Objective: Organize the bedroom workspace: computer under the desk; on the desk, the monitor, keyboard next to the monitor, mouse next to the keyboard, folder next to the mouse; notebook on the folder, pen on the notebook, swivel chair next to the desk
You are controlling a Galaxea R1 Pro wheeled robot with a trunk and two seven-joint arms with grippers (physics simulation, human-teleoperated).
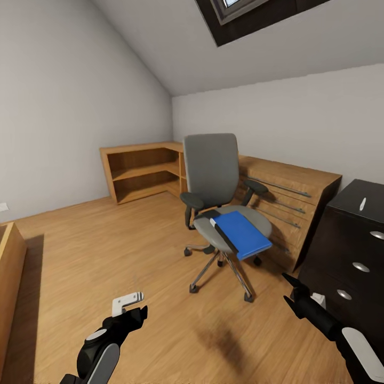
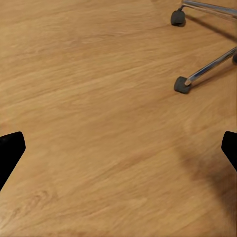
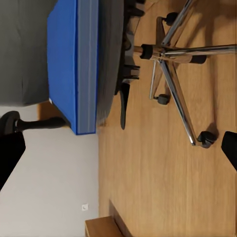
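A: Starting at the left, what is showing?

B: A wooden bed edge is sitting at the far left, on the light wood floor. Low down, the left tool is hanging over bare floor with nothing in it. In its wrist view the two dark fingertips are standing wide apart at the picture's edges, so it is spread.

A: And behind it?

B: Low wooden shelving is running along the corner under the sloped ceiling, with a dark-framed skylight above.

A: Where is the chair sitting?

B: The swivel chair is standing in the middle of the room, in front of the shelving and well apart from the table at the right. The folder is lying flat on its seat, with a dark strip along its left edge; what that strip is I cannot tell.

A: And the right side?

B: The table is showing its black drawer front with round pulls. A thin white stick, seemingly the pen, is lying on its top. The right tool is hanging empty beside the drawers, its fingers spread, pointing toward the chair's chrome base.
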